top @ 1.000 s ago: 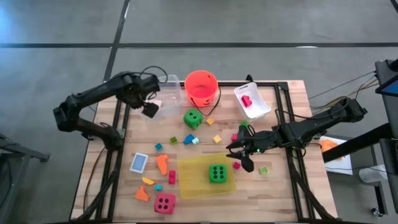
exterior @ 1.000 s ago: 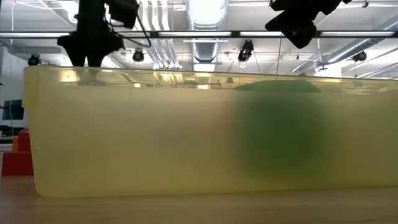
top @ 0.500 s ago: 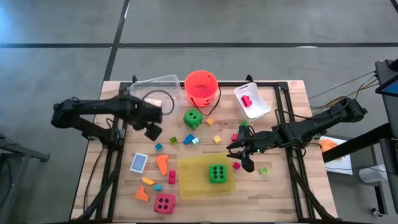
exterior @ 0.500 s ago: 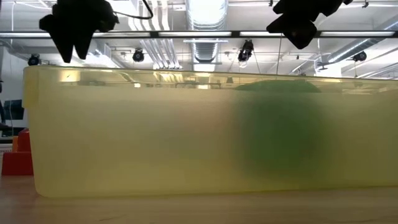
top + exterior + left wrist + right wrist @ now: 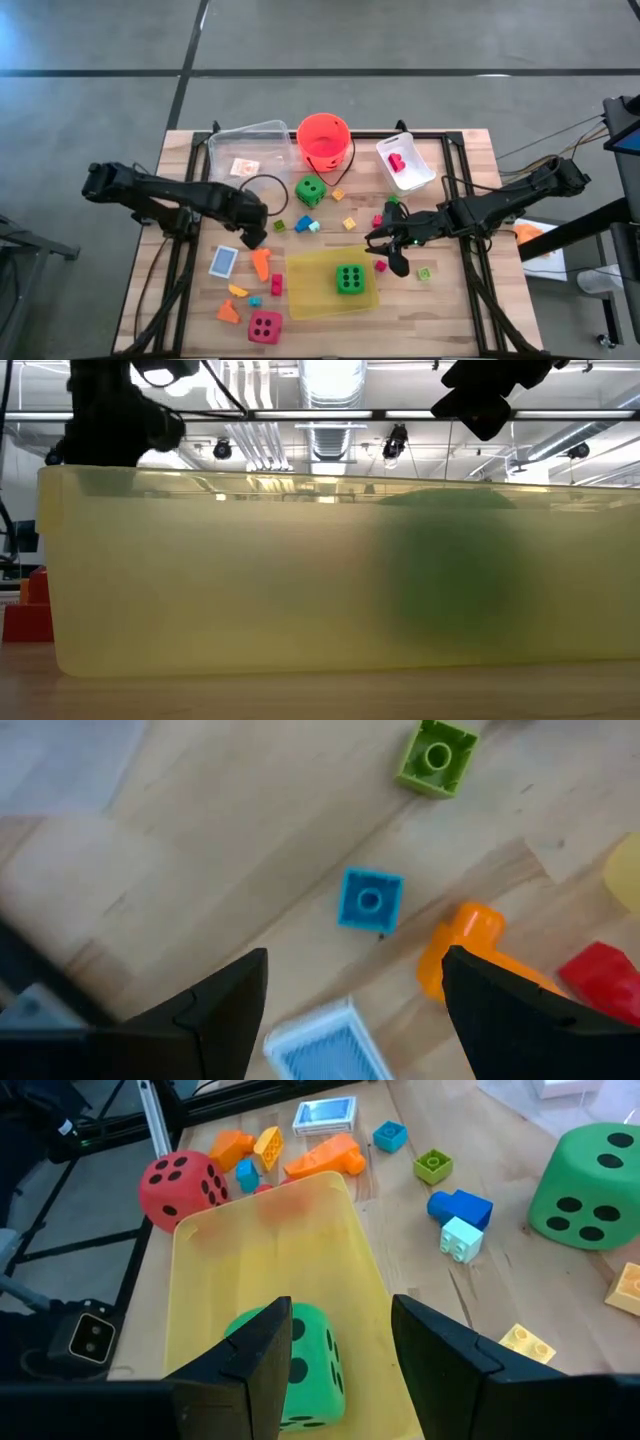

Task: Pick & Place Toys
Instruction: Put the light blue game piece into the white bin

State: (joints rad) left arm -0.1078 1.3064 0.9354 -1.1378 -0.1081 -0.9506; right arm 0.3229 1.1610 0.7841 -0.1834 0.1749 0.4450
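Note:
My left gripper [image 5: 250, 233] hangs open, pointing down over loose toys at the table's left middle. Below its fingers lie a small blue brick [image 5: 370, 900], an orange piece [image 5: 465, 945] and a blue card [image 5: 330, 1045]. My right gripper [image 5: 386, 252] hovers open at the right edge of the flat yellow tray [image 5: 310, 300]. A green die [image 5: 295, 1365] lies in that tray. A second green die [image 5: 310, 191] sits near the orange-red bucket [image 5: 323, 140]. The pink die [image 5: 264, 326] rests near the front edge.
At the back left stands a clear container [image 5: 250, 148] with a card [image 5: 244, 167] in it. A white tray [image 5: 407, 162] holding a pink piece sits at the back right. Small bricks lie scattered between the dice. The yellow tray's wall [image 5: 320, 570] fills the low view.
My left gripper has swung from over the clear container toward the table's near edge and has come down, rolling a little, until it hangs over the small blue brick and the card. Its fingers have stayed open. No toy has moved.

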